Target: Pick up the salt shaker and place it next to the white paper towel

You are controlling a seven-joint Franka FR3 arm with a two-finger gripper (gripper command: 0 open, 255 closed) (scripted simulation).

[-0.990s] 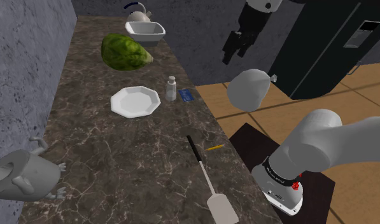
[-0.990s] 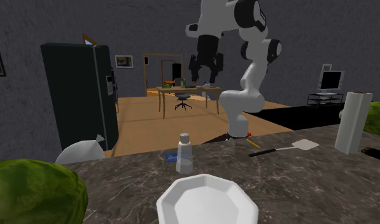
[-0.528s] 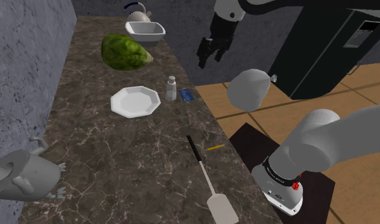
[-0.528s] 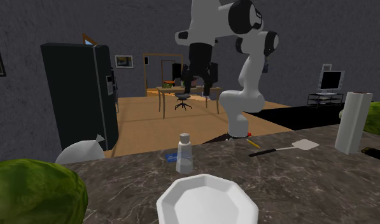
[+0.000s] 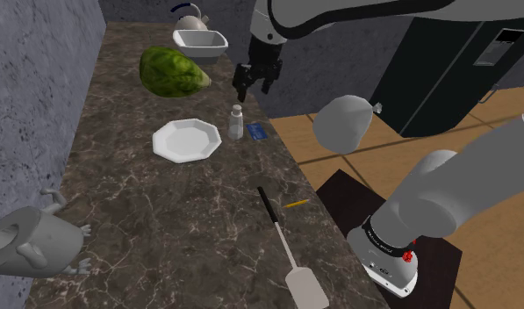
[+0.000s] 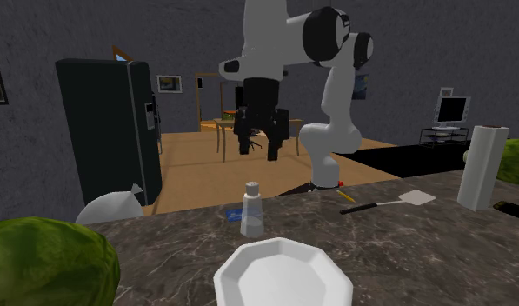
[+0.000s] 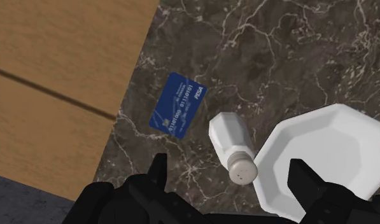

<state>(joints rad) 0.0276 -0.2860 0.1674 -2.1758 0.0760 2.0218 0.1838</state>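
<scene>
Wrist view is showing the black jaws standing spread apart and clasping nothing, hovering above the small white salt shaker (image 7: 232, 147) with its greyish cap. The salt shaker is standing upright on the dark marbled stone counter (image 7: 277, 51) close to its floor-side edge, between the blue bank card (image 7: 177, 112) and the white octagonal plate (image 7: 322, 159), just beside the plate's rim. Across the second exterior view, the tall white paper towel roll (image 6: 482, 167) is standing upright well apart from the salt shaker, toward the end of the counter at that view's right.
</scene>
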